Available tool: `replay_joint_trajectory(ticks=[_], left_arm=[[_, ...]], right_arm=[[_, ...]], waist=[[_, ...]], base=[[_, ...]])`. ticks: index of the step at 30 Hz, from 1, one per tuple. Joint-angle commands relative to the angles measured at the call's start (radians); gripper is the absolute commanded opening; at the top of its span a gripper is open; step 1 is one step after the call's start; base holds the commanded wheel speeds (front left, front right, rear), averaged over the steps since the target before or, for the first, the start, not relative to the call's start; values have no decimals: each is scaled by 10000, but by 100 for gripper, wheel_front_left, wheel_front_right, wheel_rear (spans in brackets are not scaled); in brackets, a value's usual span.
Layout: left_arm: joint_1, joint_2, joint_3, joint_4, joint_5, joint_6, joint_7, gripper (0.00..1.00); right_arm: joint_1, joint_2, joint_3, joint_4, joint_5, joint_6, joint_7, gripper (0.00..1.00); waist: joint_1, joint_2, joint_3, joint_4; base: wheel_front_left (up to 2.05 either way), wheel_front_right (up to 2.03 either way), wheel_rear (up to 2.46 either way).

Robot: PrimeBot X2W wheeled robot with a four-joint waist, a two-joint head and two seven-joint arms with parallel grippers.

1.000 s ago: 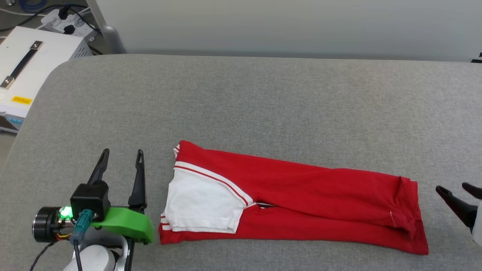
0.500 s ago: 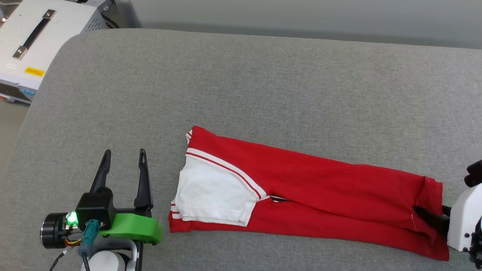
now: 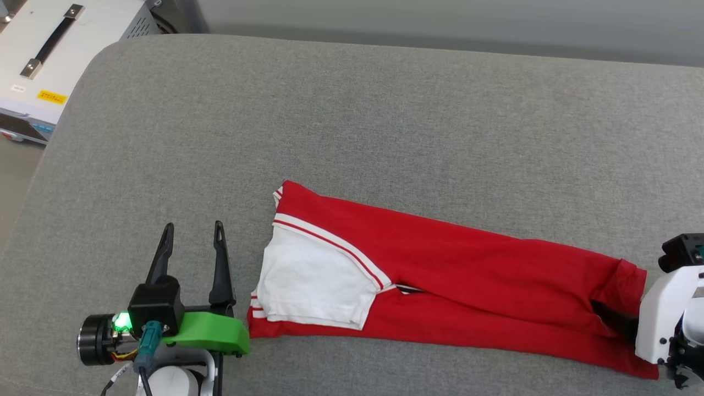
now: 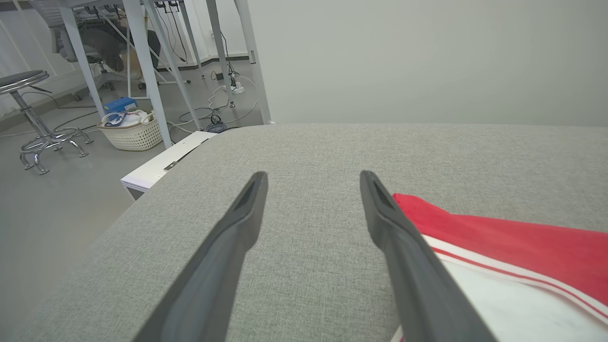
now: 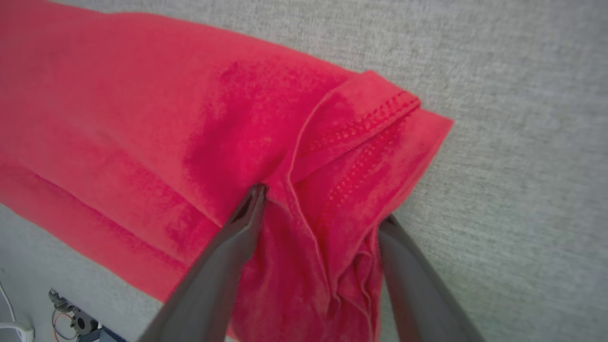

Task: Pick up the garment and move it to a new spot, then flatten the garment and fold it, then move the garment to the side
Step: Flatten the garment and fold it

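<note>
Setting: robotics lab or test room, not a home. Evidence: padded grey fabric-covered worktop (image 3: 385,110) set before a plain pale partition wall (image 4: 427,57). White metal instrument case with black carry handle and yellow label (image 3: 60,60) sits just beside the worktop's left corner. Bare grey floor (image 4: 57,199) carries loose black and white cables (image 4: 223,107) near a white power strip (image 4: 235,88). Pale metal table legs (image 4: 142,61) of frame benches stand behind. Round steel stool on a chrome ring base (image 4: 21,78). Cream perforated plastic basket (image 4: 133,135) on the floor by one leg, contents unclear.
</note>
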Motion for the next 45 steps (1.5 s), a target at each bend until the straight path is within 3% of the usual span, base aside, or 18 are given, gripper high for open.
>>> replay_joint_trajectory(ticks=[1,2,3,4,11,18,29,38,45], left_arm=[[196,-128,113,20,141,-111,-59,100],[205,-187,180,32,209,-178,-59,100],[213,-231,234,36,259,-229,-59,100],[220,-277,296,29,332,-289,-59,100],[404,-450,466,63,770,-601,-59,100],[579,-574,584,48,948,-878,-59,100],[690,-657,660,55,1182,-1122,-59,100],[791,-689,636,119,1268,-1277,-59,100],[704,-742,509,128,1354,-1361,-59,100]], right_arm=[[272,638,706,285,186,81,110,100],[229,608,818,325,203,81,40,40],[188,576,883,352,197,81,-70,15],[136,534,942,397,212,81,-202,0],[-83,141,1019,437,373,81,-1035,0],[-148,-657,433,646,541,81,-1560,0],[-87,-1683,-507,1311,46,81,-1421,0],[406,-1660,-802,-204,296,81,-1117,0],[377,-1144,-433,-2009,271,81,-563,0]], waist=[[0,0,-23,-17],[0,0,-37,-23],[0,0,-47,-28],[0,0,-65,-31],[0,0,-364,-99],[0,0,-616,-203],[0,0,-785,-323],[0,0,-938,-380],[0,0,-882,-372]], base=[[0,0,0],[0,0,0],[0,0,0],[0,0,0],[0,0,0],[0,0,0],[0,0,0],[0,0,0],[0,0,0]])
